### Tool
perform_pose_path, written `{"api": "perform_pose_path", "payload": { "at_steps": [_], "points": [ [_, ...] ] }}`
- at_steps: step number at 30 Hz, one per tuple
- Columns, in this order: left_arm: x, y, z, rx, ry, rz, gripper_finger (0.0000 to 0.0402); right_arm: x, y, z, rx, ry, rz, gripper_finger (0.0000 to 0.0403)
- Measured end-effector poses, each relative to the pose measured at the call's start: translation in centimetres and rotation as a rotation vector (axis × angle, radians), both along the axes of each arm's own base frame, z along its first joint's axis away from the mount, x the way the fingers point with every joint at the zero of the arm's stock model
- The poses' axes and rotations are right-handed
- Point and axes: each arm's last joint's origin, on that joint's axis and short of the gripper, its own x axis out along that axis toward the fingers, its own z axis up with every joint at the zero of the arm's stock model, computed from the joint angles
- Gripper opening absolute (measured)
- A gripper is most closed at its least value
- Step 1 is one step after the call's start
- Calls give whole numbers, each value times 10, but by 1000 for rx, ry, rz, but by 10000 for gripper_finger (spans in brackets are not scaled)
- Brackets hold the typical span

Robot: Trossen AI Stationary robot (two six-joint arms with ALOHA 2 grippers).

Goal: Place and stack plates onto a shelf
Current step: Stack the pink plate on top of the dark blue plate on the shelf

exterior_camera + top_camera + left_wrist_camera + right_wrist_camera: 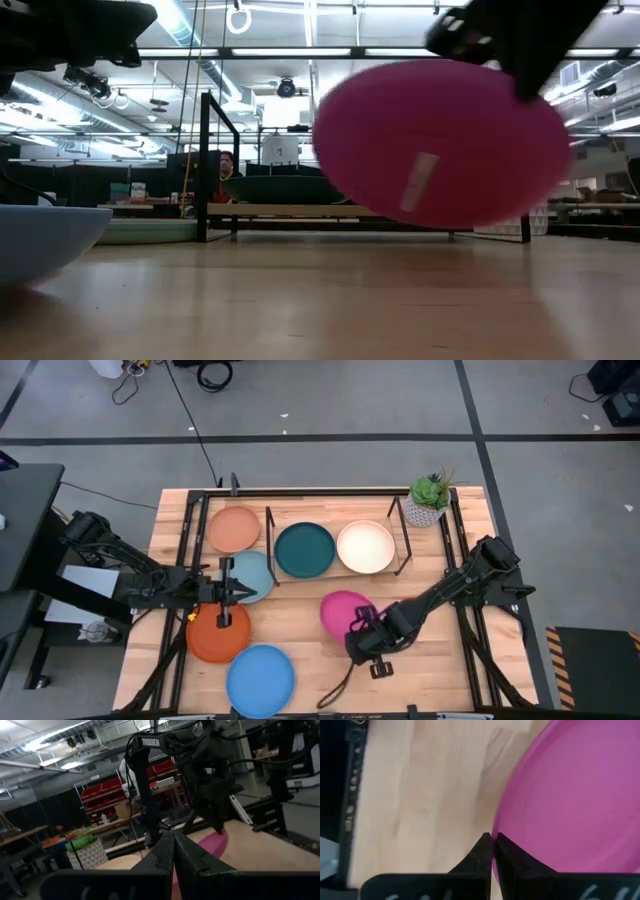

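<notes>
Overhead and wrist views. The right gripper (357,632), jaws pinched on the rim of the magenta plate (343,610), holds it tilted and apparently clear of the table (430,660), at 5 o'clock from centre. The shelf (335,542), at 12 o'clock, carries the dark teal plate (304,550) and cream plate (365,546) side by side. The left gripper (246,592), fingers closed on nothing, hovers over the light teal plate (255,572) at 9 o'clock.
</notes>
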Motion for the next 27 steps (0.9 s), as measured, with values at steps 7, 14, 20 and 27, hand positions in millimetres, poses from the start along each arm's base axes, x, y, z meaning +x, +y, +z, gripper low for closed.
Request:
{"api": "perform_pose_path", "payload": {
  "at_steps": [7,14,20,27],
  "points": [
    [0,0,0,-128,5,-29,16,19,-24,15,-140,-100,147,16],
    [0,0,0,-253,14,-57,16,37,-48,36,-226,-192,172,16],
    [0,0,-1,-328,30,-74,16,48,-80,38,-354,-196,141,16],
    [0,0,-1,-367,33,-82,16,69,-126,33,-341,-272,125,16]
  ]
}}
